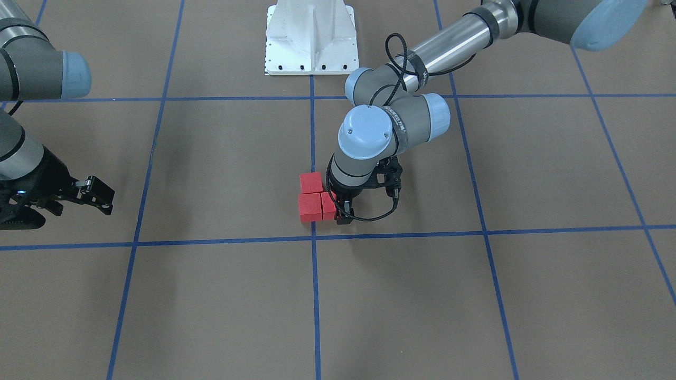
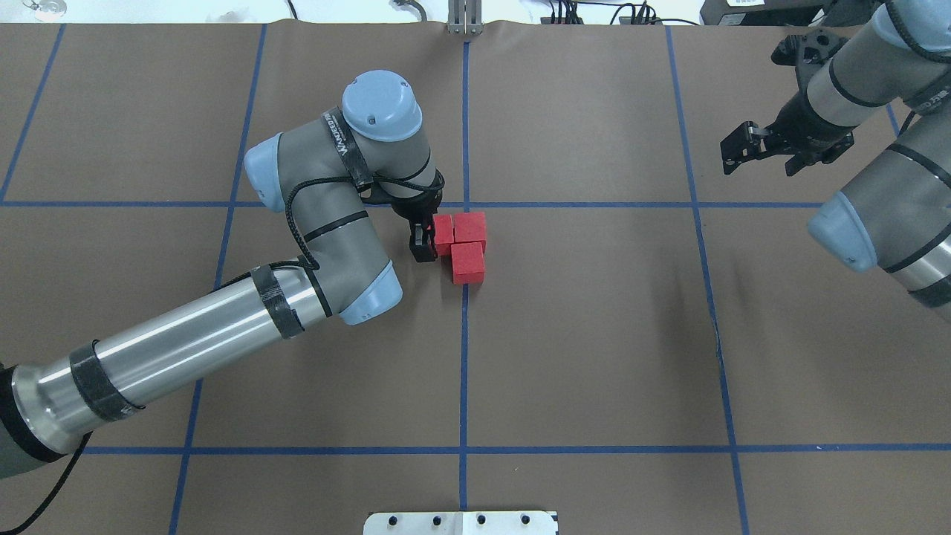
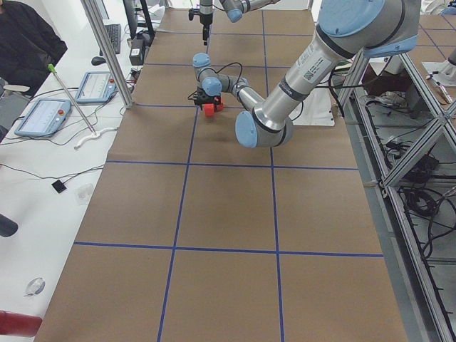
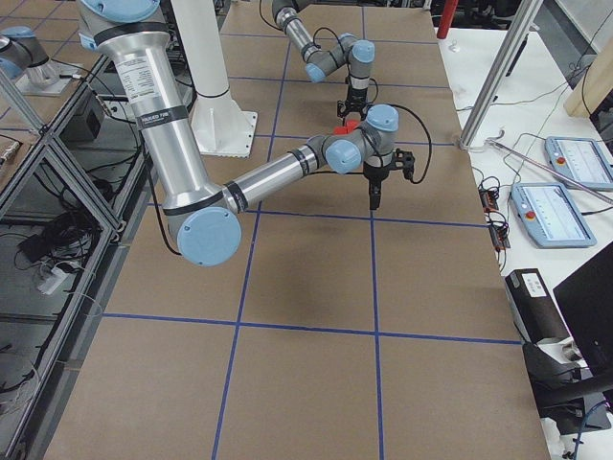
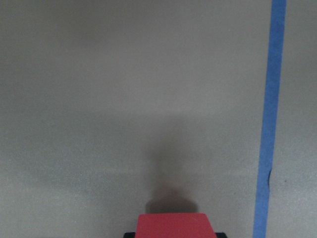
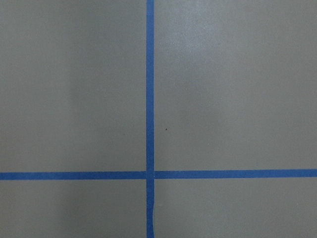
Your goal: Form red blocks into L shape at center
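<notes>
My left fingers (image 2: 423, 244) are opening at the end block (image 2: 443, 232), which sits against the left face of the corner block (image 2: 469, 227), just below the tape crossing (image 2: 466, 204) in the overhead view's upper middle. My right fingers (image 2: 737, 147) hang spread at upper right, well apart. I'd confirm it sits flush and flat on the table (image 2: 594, 334), then finish opening and lift straight up without dragging. The L's row runs left-right under the horizontal tape and its leg (image 2: 467, 261) points down-frame along the vertical line, with both arms equal, so there's no true long axis.
</notes>
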